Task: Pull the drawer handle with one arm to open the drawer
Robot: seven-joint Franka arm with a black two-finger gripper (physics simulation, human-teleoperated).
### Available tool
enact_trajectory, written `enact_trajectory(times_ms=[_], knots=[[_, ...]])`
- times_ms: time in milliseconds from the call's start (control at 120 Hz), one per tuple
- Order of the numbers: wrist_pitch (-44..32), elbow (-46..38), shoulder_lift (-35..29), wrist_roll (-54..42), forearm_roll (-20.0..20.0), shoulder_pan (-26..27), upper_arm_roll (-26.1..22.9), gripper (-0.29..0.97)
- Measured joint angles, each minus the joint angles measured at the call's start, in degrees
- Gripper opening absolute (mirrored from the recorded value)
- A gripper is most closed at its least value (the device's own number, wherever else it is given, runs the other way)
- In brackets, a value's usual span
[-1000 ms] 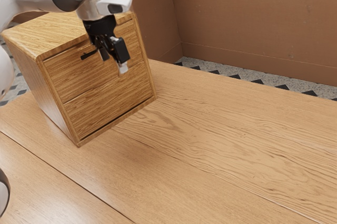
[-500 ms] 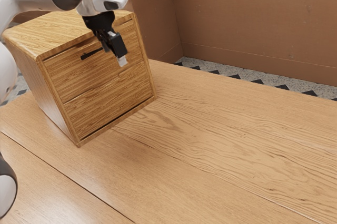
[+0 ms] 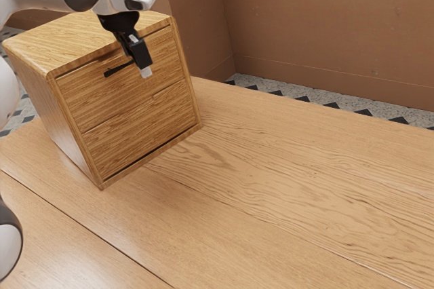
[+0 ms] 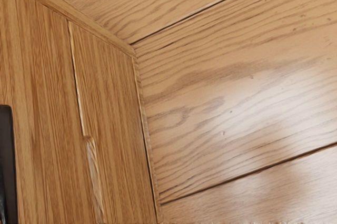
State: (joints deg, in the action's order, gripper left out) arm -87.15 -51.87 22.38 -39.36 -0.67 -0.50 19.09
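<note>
A wooden cabinet [image 3: 102, 92] with two drawers stands on the table at the exterior view's left. The upper drawer [image 3: 115, 82] is shut and carries a thin black handle [image 3: 116, 69]. My gripper [image 3: 141, 64] hangs in front of that drawer, at the handle's right end. It is open, and its fingers line up one behind the other, so a single white-tipped finger [image 3: 144, 70] shows. The wrist view has the drawer front [image 4: 47, 103] and a strip of the black handle [image 4: 5, 166] beside the hand.
The lower drawer [image 3: 139, 126] is shut and has a wooden ridge for a handle [image 3: 161, 89]. The wooden table [image 3: 285, 180] stretches wide toward the exterior view's right. Brown walls [image 3: 325, 17] stand behind, with patterned floor [image 3: 352, 102] below.
My hand has moved up and toward the exterior view's left, closer to the black handle, and has turned so that the fingers now overlap. The drawer has not moved.
</note>
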Motion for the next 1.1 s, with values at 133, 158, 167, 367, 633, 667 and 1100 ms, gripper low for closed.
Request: enact_trajectory(times_ms=[133, 158, 167, 367, 633, 667, 1100], knots=[[-0.43, 0.05, 0.07, -0.68, -0.14, -0.09, -0.07, 0.68], [-0.52, 0.06, 0.09, -0.78, -0.15, -0.11, -0.05, 0.68], [-0.56, 0.06, 0.1, -0.82, -0.16, -0.12, -0.05, 0.68], [-1.71, -0.06, 0.92, -1.38, 0.06, -1.77, -0.75, 0.68], [-2.38, -0.34, 1.73, -0.48, -1.73, -1.72, -0.55, 0.68], [-2.39, -0.43, 1.74, -0.35, -2.27, -1.62, -0.57, 0.67], [-2.26, -0.39, 1.77, 0.37, -7.13, -1.37, -0.89, 0.46]])
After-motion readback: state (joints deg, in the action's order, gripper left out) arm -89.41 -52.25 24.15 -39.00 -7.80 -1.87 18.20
